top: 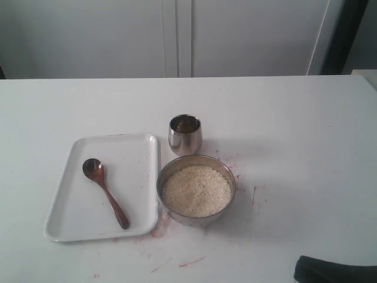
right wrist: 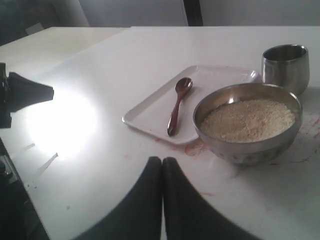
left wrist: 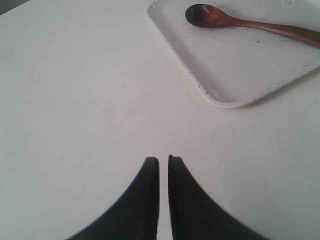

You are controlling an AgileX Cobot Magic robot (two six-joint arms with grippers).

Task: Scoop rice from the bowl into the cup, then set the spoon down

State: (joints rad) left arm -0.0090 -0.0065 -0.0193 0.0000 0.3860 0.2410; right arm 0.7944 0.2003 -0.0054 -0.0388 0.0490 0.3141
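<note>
Left gripper: well above the white table, jaws nearly together, empty.
Right gripper: jaws pressed together, empty.
Spoon: on the tray, ahead of both grippers, well apart.
Bowl: holds the rice, ahead of the right gripper; the cup stands just beyond.
Table: red smears by the bowl.
Cut off: both arms.

Plain lab-like test room, white table, red scuff marks, blank white wall panels
</note>
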